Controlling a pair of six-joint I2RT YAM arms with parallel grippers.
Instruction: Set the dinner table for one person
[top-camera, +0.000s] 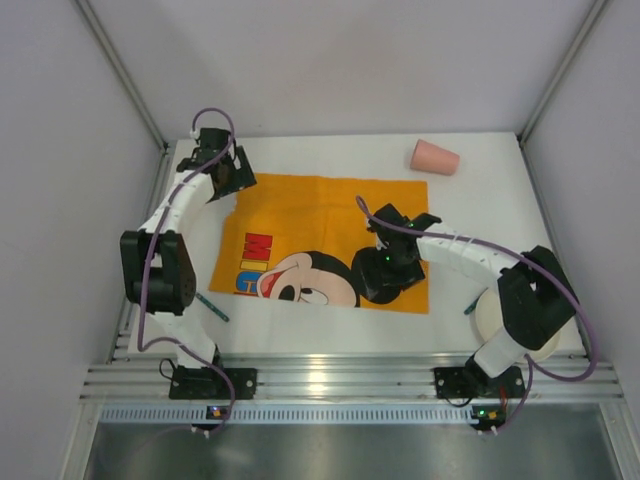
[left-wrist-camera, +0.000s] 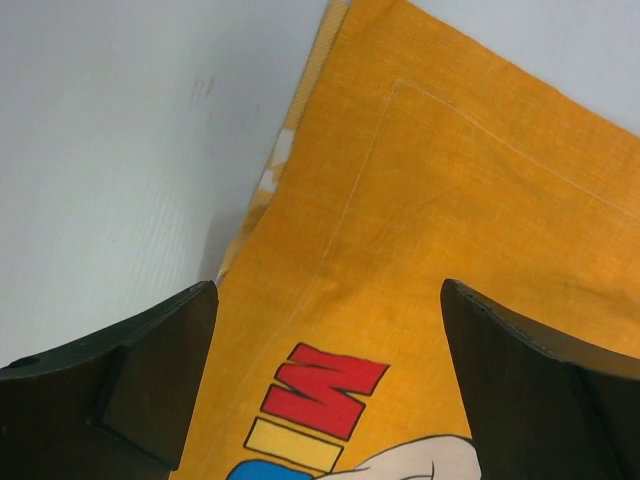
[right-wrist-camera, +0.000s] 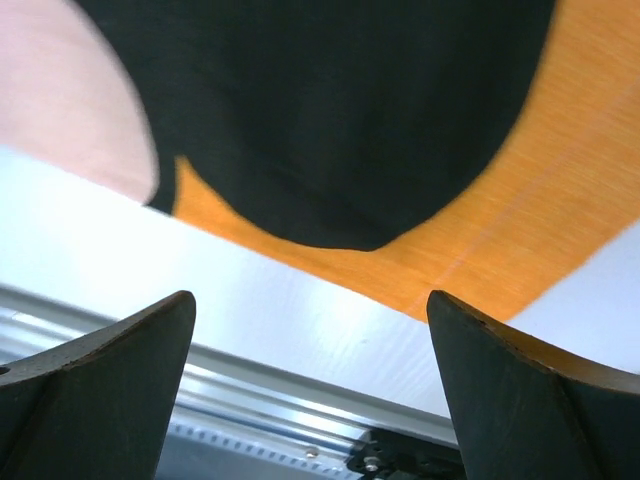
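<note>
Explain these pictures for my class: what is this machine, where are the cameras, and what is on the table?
Two white robot arms are bolted at the near edge of a white table. One picture looks down from above; the others come from cameras on each wrist, showing dark fingers. An orange Mickey Mouse cloth is spread out, a pink cup lies on its side, and a pale plate sits beneath the right arm. The left gripper and right gripper are open, holding nothing.

Left arm (top-camera: 172, 208), right arm (top-camera: 458, 248); jaws apart
</note>
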